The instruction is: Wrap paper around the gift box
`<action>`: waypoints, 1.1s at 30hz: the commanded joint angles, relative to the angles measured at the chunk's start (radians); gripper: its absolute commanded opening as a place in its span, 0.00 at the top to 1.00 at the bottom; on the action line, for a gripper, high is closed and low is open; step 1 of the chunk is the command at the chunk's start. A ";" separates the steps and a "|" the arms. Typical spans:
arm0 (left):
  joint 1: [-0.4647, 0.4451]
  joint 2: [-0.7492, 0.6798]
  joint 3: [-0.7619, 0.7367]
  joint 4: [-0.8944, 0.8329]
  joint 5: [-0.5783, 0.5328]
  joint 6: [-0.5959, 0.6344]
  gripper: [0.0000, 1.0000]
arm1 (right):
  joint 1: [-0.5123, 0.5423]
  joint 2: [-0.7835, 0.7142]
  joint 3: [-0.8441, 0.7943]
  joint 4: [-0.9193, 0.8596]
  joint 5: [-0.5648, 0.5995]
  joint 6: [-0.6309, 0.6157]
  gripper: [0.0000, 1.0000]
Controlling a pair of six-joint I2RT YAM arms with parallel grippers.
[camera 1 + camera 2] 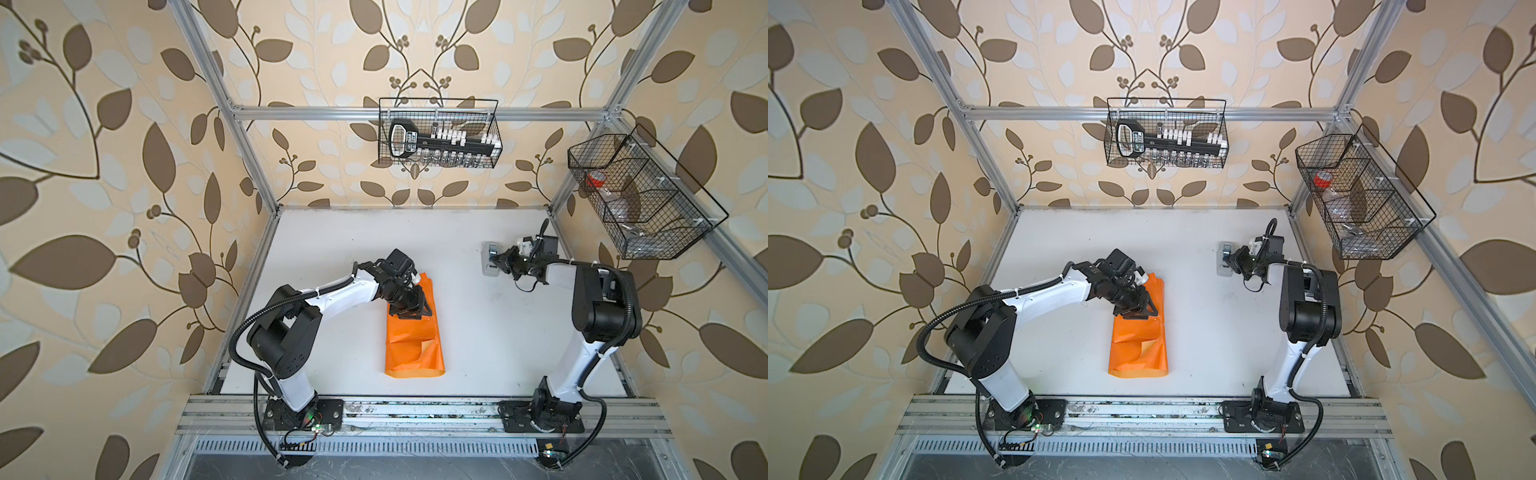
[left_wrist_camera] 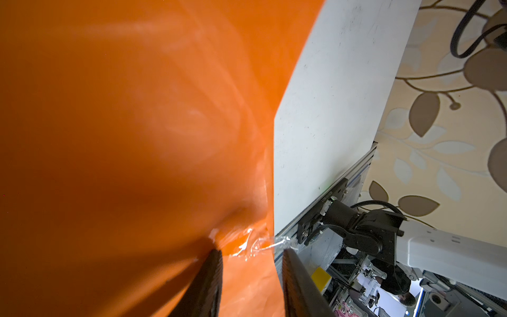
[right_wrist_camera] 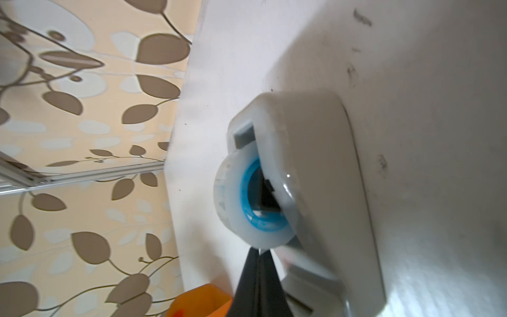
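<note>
The orange paper [image 1: 413, 349] [image 1: 1138, 353] lies on the white table as a long folded parcel. The gift box is hidden, with nothing black showing under the wrap. My left gripper [image 1: 412, 311] [image 1: 1137, 311] rests on the far half of the parcel. In the left wrist view its fingers [image 2: 251, 249] stand apart, with paper [image 2: 123, 123] and a crumpled bit of clear tape [image 2: 247, 244] between them. My right gripper [image 1: 494, 262] [image 3: 259, 251] is shut, its tips touching the tape roll [image 3: 233, 219] of the grey-white dispenser [image 3: 329, 164] [image 1: 487, 249]. I cannot tell whether tape is pinched.
A wire basket [image 1: 440, 133] with a black tool hangs on the back wall. Another wire basket [image 1: 640, 195] hangs at the right, above the right arm. The table [image 1: 332, 249] is framed by aluminium posts and a rail along the front edge.
</note>
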 commanded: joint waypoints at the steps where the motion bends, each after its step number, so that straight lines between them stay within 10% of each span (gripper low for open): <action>1: -0.012 0.049 -0.049 -0.028 -0.098 0.004 0.61 | 0.000 -0.026 -0.027 0.163 -0.119 0.132 1.00; 33: -0.013 0.032 -0.068 -0.014 -0.104 -0.001 0.61 | -0.002 -0.089 -0.190 -0.073 0.087 -0.041 1.00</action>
